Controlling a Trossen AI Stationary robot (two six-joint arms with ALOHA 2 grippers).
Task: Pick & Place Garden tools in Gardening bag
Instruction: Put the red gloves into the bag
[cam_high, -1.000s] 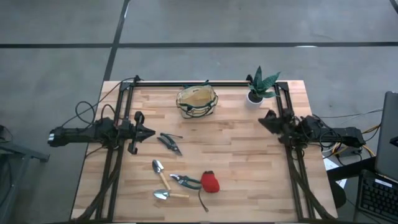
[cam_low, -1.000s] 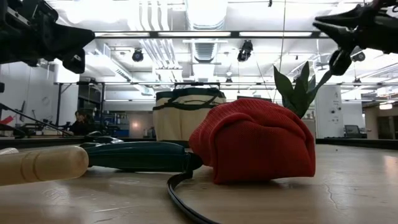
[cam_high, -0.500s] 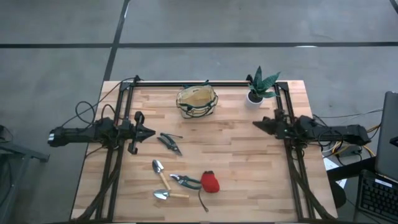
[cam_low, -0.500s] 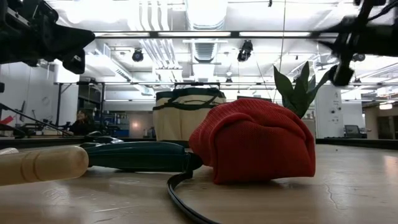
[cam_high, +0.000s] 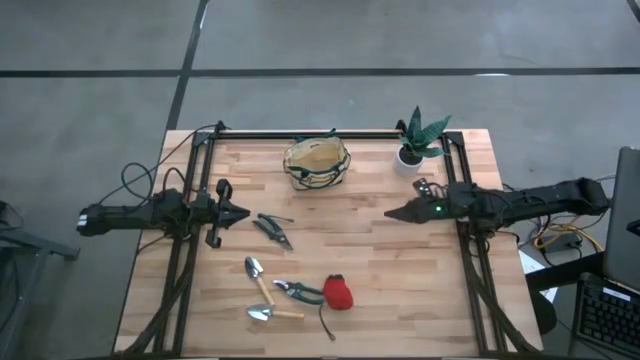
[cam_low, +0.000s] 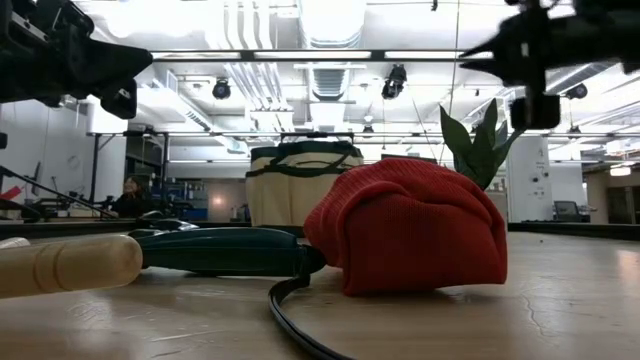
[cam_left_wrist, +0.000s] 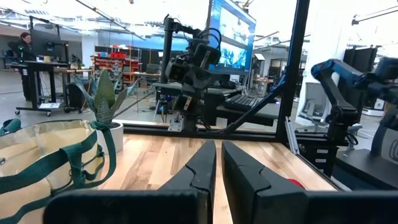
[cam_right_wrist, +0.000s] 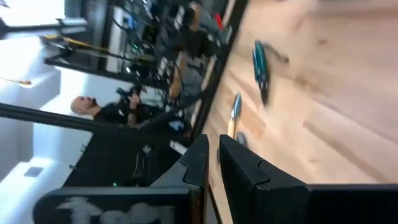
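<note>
The garden tools lie on the near-left part of the table: dark snips (cam_high: 273, 228), two wooden-handled trowels (cam_high: 258, 279) (cam_high: 272, 314), pruning shears (cam_high: 298, 291) and a red glove (cam_high: 338, 292). In the low view the glove (cam_low: 410, 230) fills the foreground. The tan gardening bag (cam_high: 317, 163) stands upright on its base at the far middle. My left gripper (cam_high: 243, 212) hangs shut and level at the left side, above the table. My right gripper (cam_high: 390, 213) is shut, points level toward the table's middle from the right and holds nothing.
A green plant in a white pot (cam_high: 417, 140) stands at the far right, just beyond my right arm. Black frame rails (cam_high: 330, 133) run along the far edge and both sides. A bare stretch of wood (cam_high: 400, 270) lies between the tools and the right rail. People sit beyond the table (cam_right_wrist: 93, 109).
My right gripper has reached out from the right rail toward the table's middle, dropping a little and rolling about its own axis, and stays shut. The tools and bag have not moved.
</note>
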